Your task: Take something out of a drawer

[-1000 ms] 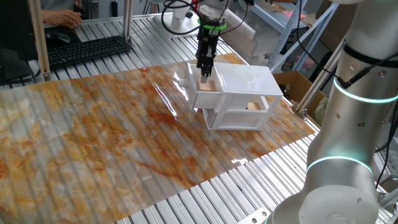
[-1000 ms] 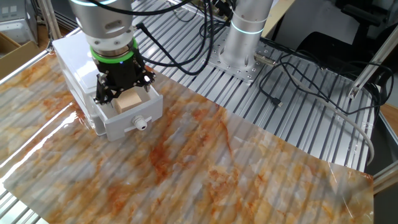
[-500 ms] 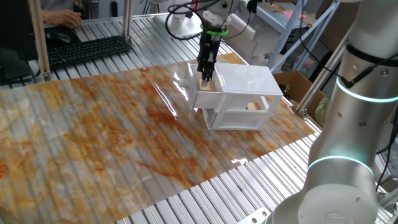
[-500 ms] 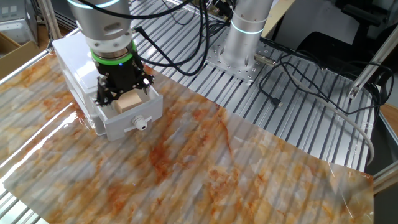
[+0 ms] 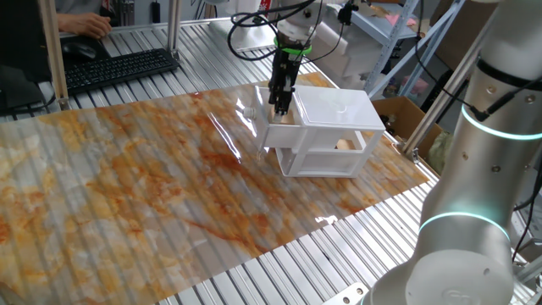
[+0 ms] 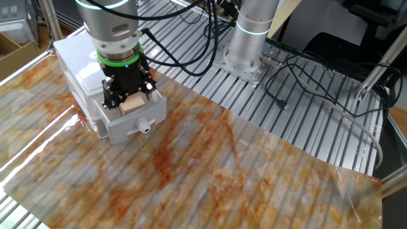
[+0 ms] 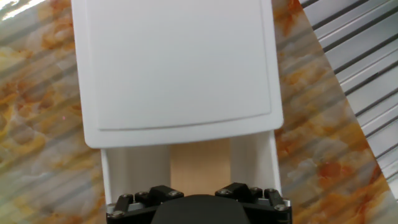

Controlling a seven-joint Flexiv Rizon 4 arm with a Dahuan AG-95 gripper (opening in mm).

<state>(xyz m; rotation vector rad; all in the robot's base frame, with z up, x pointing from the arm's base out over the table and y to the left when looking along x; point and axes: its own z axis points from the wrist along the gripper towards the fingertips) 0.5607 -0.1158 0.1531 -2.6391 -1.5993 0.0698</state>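
One fixed view: my fingers (image 5: 279,108) stood in the drawer (image 5: 279,129), pulled out of the white cabinet (image 5: 326,131) on the worktop (image 5: 127,186); grip unclear. Other fixed view: fingers straddled a pale wooden block (image 6: 131,104), not yet clamping it. It looked light, stiff, best held by its flat sides. Hand view: the block's top and drawer walls showed, fingertips hidden.
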